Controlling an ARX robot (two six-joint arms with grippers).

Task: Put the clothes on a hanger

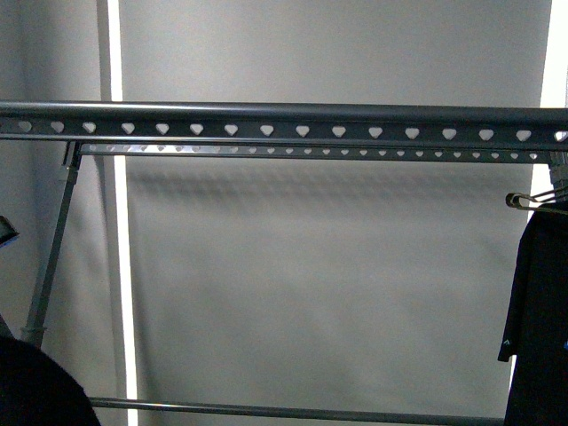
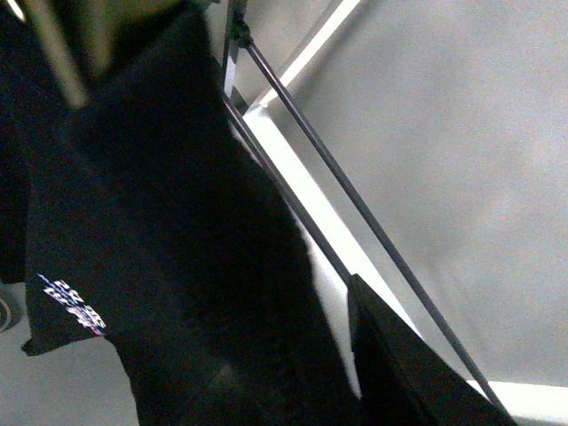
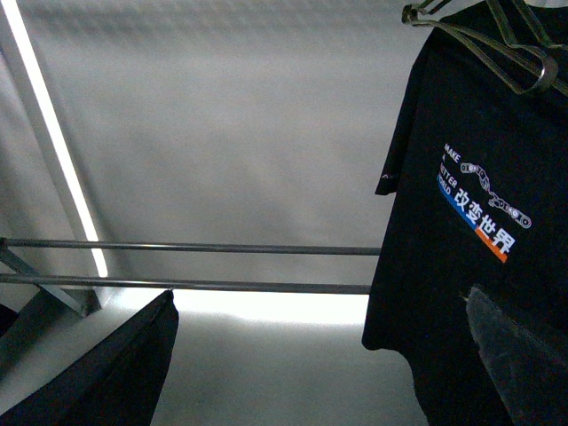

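The hanger, a dark grey rack (image 1: 284,114) with heart-shaped holes in its rails, spans the front view. My left gripper (image 2: 333,390) is shut on the black T-shirt (image 2: 177,222), which fills about the left half of the left wrist view. Small white lettering (image 2: 73,302) shows on its sleeve, and one dark finger (image 2: 417,373) shows beside the cloth. A dark mass (image 1: 35,390) sits in the front view's lower left corner. My right gripper (image 3: 319,355) is open and holds nothing. It is close to a second black T-shirt (image 3: 461,266) with a "MAKE A BETTER WORLD" print.
That printed T-shirt (image 1: 537,311) hangs from a wire hanger (image 1: 532,202) at the rack's right end. Thin lower crossbars (image 3: 222,250) run behind the right gripper, and a slanted leg (image 1: 53,248) stands at the left. A grey wall with bright vertical strips (image 1: 120,266) lies behind.
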